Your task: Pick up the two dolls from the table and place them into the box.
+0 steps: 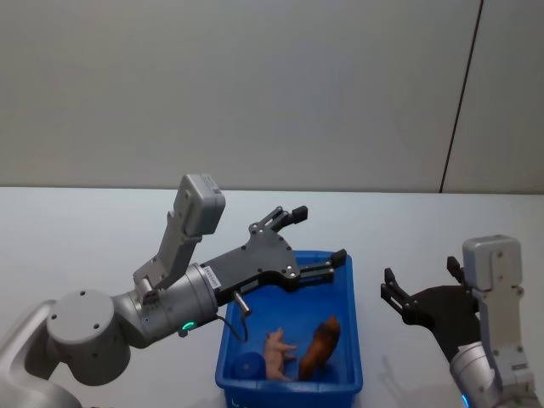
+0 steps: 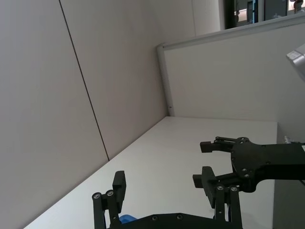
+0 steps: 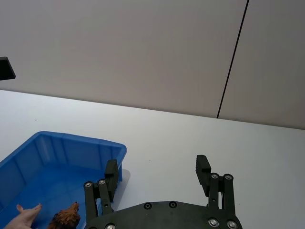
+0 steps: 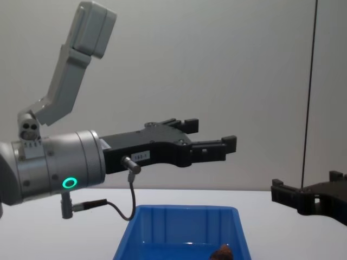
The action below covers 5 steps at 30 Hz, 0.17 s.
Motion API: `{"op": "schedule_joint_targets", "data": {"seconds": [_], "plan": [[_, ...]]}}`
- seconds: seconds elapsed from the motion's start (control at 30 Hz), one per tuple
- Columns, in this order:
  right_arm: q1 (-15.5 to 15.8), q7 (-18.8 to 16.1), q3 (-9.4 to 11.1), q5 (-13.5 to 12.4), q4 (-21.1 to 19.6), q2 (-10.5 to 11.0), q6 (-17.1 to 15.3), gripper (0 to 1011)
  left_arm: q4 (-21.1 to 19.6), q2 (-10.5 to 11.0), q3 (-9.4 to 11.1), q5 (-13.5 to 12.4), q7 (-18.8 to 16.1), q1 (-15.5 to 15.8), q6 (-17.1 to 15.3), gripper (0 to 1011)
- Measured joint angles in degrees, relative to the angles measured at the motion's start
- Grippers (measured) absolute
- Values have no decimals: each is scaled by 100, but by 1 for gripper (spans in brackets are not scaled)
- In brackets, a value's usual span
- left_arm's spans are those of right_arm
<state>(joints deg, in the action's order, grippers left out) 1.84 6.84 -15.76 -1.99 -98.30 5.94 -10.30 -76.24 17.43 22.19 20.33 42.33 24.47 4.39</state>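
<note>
The blue box stands on the white table just in front of me. Both dolls lie inside it near its front end, the pale pink pig to the left of the reddish-brown one. The right wrist view catches the brown doll and the pink doll on the floor of the box. My left gripper hangs open and empty above the box's far end. My right gripper hovers open and empty to the right of the box. In the chest view the left gripper is well above the box rim.
A grey wall with a dark vertical seam rises behind the table. White tabletop stretches to the left of, to the right of and beyond the box.
</note>
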Motion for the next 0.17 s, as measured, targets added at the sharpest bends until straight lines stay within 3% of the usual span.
{"op": "schedule_joint_targets", "data": {"seconds": [0.17], "plan": [[0, 0, 0, 0, 0, 0, 0, 1001, 70, -40, 15, 16, 107, 55, 41, 1001]]}}
